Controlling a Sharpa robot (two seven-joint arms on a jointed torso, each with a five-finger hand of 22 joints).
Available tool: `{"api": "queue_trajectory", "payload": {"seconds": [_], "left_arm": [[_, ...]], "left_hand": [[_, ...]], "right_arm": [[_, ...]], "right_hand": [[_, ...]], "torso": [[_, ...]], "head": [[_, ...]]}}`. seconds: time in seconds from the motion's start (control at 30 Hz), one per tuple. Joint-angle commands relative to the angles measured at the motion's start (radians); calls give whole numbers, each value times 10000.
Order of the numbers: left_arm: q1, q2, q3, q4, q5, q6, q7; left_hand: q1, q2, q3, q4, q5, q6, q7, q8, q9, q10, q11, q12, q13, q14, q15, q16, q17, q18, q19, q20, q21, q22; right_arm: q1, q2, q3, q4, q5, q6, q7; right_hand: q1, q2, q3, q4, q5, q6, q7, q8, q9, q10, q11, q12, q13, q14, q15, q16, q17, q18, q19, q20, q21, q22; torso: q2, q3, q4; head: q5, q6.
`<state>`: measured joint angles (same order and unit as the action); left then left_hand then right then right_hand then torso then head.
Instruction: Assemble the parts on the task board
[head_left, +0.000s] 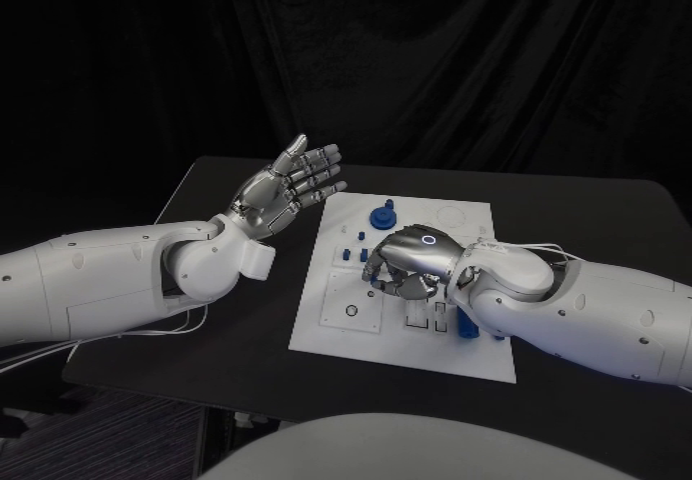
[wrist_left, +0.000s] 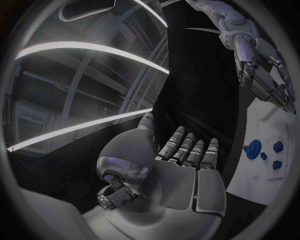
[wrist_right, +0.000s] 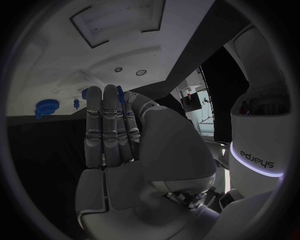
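The parts (head_left: 382, 217) are looking like small, light, stiff blue plastic, likely slick, so each is best pinched by its sides with fingertips; they are sitting on the board (head_left: 346, 325) mid-table, a big knob near its 12 o'clock edge and a peg (head_left: 470, 331) toward 4 o'clock. The right hand (head_left: 407, 262) is hovering palm-down over the board's middle with fingers curling under, a thin blue piece (wrist_right: 120, 93) showing at its fingertips, though whether it is gripping it I cannot tell. The left hand (head_left: 286, 187) is holding nothing, fingers spread and raised, off the board's 10 o'clock corner, parts well apart from it.
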<state>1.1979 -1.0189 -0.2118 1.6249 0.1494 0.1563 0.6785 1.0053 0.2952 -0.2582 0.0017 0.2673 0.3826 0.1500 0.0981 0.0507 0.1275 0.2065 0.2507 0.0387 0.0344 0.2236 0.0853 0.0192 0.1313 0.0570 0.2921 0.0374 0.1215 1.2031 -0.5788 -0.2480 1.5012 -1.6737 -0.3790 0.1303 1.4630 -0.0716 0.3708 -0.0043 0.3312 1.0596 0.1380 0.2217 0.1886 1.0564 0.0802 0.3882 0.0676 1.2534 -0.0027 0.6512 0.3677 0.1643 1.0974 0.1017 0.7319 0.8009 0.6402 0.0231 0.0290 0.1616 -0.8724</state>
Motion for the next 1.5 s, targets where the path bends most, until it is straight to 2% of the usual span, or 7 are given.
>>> {"api": "queue_trajectory", "payload": {"seconds": [0.03, 0.2, 0.4, 0.63, 0.9, 1.5], "left_arm": [[-3, 55, 7, -20, -13, 116, 371], [-7, 95, 7, -64, -13, 122, 337], [-11, 112, 7, -102, -13, 112, 301], [-14, 152, 7, -135, -13, 133, 274], [-20, 180, 7, -191, -13, 147, 251], [-31, 235, 7, -265, -13, 181, 201]], "left_hand": [[113, -2, 93, 27, 37, 59, 837, 46, 10, 7, 75, 56, 14, -12, 74, 46, 9, 26, 43, 26, 46, 20], [115, -4, 124, 62, 37, 57, 841, 52, 9, 9, 82, 65, 15, -4, 80, 69, 13, 15, 48, 25, 50, 22], [112, -5, 153, 102, 37, 63, 844, 60, 9, 8, 84, 72, 16, 0, 89, 83, 15, 4, 51, 25, 52, 22], [111, -4, 175, 131, 38, 61, 848, 64, 9, 6, 86, 73, 16, 9, 94, 105, 20, -4, 55, 24, 55, 25], [109, -5, 182, 142, 39, 62, 848, 66, 9, 3, 85, 72, 15, 11, 97, 111, 21, -7, 57, 24, 57, 28], [106, -8, 211, 187, 36, 75, 845, 77, 10, -6, 77, 71, 15, 17, 106, 128, 23, -20, 58, 23, 58, 25]], "right_arm": [[-125, 70, 10, -77, -109, -421, 37], [-268, 173, 12, -205, 205, -552, 48], [-376, 227, 13, -316, 363, -641, 24], [-440, 260, 13, -395, 399, -629, -8], [-492, 271, 12, -497, 407, -428, -99], [-607, 329, 12, -668, 408, 15, -242]], "right_hand": [[-116, -4, -74, 9, -45, 73, -14, 51, 31, 124, -38, -63, 10, 65, 6, 53, 15, 197, 67, -20, 12, 14], [-133, -8, -83, 16, -58, 84, -21, 56, 53, 154, -44, -86, 11, 71, 3, 51, 19, 195, 75, -23, 9, 19], [-132, -6, -83, 15, -62, 87, -26, 57, 62, 170, -50, -96, 11, 77, 0, 52, 22, 196, 79, -25, 8, 22], [-130, -6, -82, 13, -63, 90, -29, 58, 70, 183, -53, -103, 12, 80, -3, 52, 24, 196, 82, -27, 7, 24], [-122, -7, -79, 5, -61, 94, -33, 60, 81, 198, -58, -114, 12, 84, -8, 52, 27, 197, 86, -31, 7, 28], [-115, -4, -73, -1, -56, 85, -32, 54, 95, 206, -58, -143, 10, 85, -11, 48, 30, 197, 92, -36, 5, 33]], "torso": [[1, 2, -21], [-8, 14, -49], [-6, 7, -7], [-23, 13, -17], [-7, -4, -14], [1, -2, -13]], "head": [[37, -3], [106, -3], [70, -3], [105, -3], [108, -3], [146, -3]]}}
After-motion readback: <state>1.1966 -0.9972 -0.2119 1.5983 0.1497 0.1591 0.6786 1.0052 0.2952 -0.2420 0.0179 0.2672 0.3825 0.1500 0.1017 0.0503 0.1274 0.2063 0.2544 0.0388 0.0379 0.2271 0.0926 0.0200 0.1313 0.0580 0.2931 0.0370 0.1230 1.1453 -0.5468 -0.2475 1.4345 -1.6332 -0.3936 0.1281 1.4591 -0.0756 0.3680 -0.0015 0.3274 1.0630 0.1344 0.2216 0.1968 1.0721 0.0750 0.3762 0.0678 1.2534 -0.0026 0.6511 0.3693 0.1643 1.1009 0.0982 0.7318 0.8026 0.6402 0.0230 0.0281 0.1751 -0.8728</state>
